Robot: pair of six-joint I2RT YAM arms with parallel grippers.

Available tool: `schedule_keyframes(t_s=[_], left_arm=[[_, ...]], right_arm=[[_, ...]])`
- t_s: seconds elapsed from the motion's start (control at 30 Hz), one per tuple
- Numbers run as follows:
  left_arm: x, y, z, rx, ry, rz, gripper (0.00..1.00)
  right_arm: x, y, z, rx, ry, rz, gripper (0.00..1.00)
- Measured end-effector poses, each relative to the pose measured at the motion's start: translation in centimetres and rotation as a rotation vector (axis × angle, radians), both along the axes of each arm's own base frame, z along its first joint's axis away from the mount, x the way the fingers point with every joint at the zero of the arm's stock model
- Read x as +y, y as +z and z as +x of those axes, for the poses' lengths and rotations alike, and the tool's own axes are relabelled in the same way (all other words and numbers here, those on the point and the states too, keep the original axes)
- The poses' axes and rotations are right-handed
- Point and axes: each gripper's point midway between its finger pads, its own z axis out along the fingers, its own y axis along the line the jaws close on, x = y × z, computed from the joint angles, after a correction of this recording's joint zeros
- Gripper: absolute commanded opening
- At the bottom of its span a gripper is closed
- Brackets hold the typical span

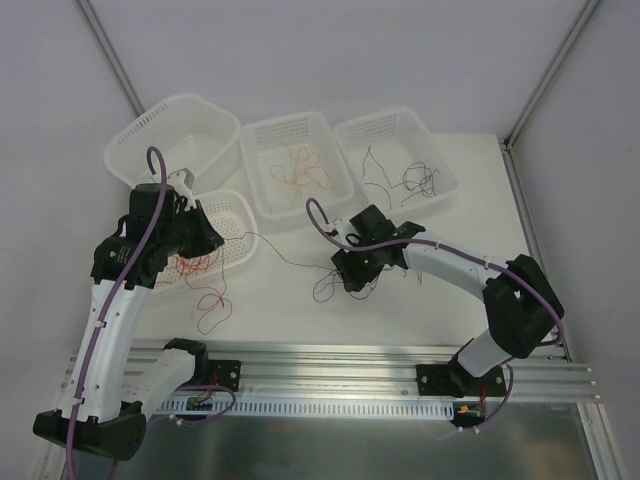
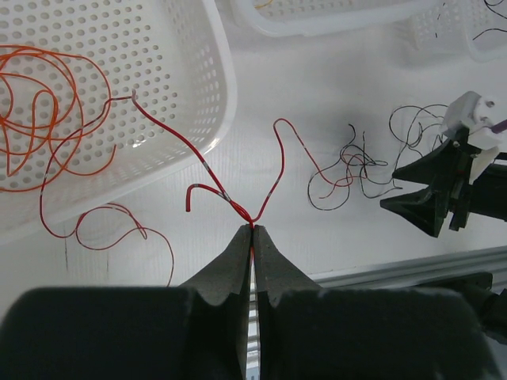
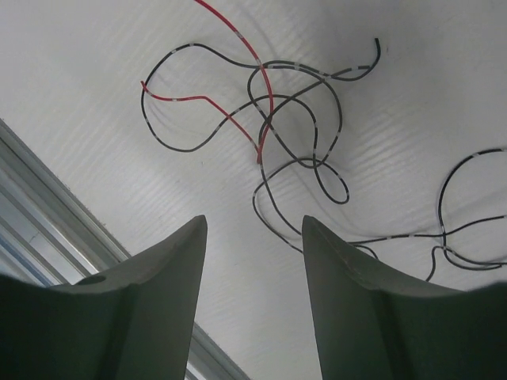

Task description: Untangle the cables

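Cables [image 2: 352, 162]: left fingers [image 2: 230, 269] pinch red strand [image 2: 202, 162] beside basket [image 2: 224, 87]; right fingers [image 3: 158, 277] spread wide, poised over black-red tangle [image 3: 271, 127].

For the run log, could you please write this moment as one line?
left gripper shut on red cable | right gripper open above black cables

white table [image 1: 270, 310] at centre | pale grey walls [image 1: 350, 50] from 9 through 12 to 3 o'clock | slanted metal posts [image 1: 110, 50] at 11 and 1 o'clock | slotted aluminium rail [image 1: 330, 365] at 6 o'clock | soft even light
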Motion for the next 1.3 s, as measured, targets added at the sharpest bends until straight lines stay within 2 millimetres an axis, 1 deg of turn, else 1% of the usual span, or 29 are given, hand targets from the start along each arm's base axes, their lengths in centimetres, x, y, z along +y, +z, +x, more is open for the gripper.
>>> schedule_keyframes(t_s=[0.13,0.23,0.37,0.47,0.5,0.6,0.67,0.73,0.8,0.87,0.9,0.93,1.03,1.1,1.13,1.2,1.3], left_arm=[[0.1,0.0,0.0,0.0,0.003,0.002,0.0],[0.1,0.0,0.1,-0.001,0.007,0.006,0.0],[0.4,-0.1,0.1,-0.002,0.02,0.016,0.0],[0.6,-0.1,0.2,-0.004,0.03,0.025,0.0],[0.7,-0.1,0.2,-0.004,0.033,0.028,0.0],[1.1,-0.2,0.4,-0.007,0.05,0.043,0.0],[1.6,-0.2,0.5,-0.009,0.072,0.062,0.0],[2.2,-0.3,0.6,-0.012,0.1,0.087,0.0],[3.2,-0.4,0.8,-0.015,0.14,0.123,0.0],[4.0,-0.5,0.8,-0.013,0.173,0.155,0.0],[4.4,-0.6,0.8,-0.01,0.19,0.172,0.0],[4.8,-0.7,0.8,-0.008,0.207,0.189,0.0],[5.8,-0.9,0.8,-0.003,0.248,0.23,0.0],[6.5,-0.9,0.8,-0.003,0.273,0.255,0.0],[6.7,-0.9,0.9,-0.002,0.284,0.267,0.0],[7.3,-1.0,0.9,0.0,0.308,0.291,0.0],[8.0,-1.1,0.8,0.006,0.331,0.318,0.0]], right_arm=[[0.5,-1.7,0.1,0.026,0.029,-0.018,0.54],[0.5,-2.6,-0.2,0.048,0.05,-0.032,0.54],[0.5,-3.1,-0.4,0.057,0.065,-0.042,0.48],[0.6,-3.1,-0.4,0.054,0.075,-0.041,0.35],[0.6,-3.1,-0.4,0.054,0.077,-0.042,0.22],[0.4,-3.2,-0.8,0.063,0.085,-0.051,0.01],[0.3,-3.0,-1.2,0.07,0.087,-0.055,0.01],[-0.1,-2.0,-1.7,0.069,0.09,-0.053,0.01],[-0.5,0.0,-2.2,0.049,0.093,-0.028,0.01],[-0.8,2.5,-3.0,0.023,0.103,0.019,0.01],[-1.0,4.5,-3.6,-0.001,0.111,0.058,0.01],[-1.1,6.0,-4.1,-0.02,0.118,0.09,0.01],[-1.5,11.8,-5.3,-0.116,0.149,0.232,0.01],[-2.4,15.1,-6.0,-0.176,0.151,0.325,0.01],[-3.1,16.4,-6.0,-0.207,0.14,0.368,0.01],[-4.7,18.6,-6.1,-0.263,0.097,0.436,0.01],[-7.2,20.5,-5.6,-0.326,0.005,0.521,0.01]])
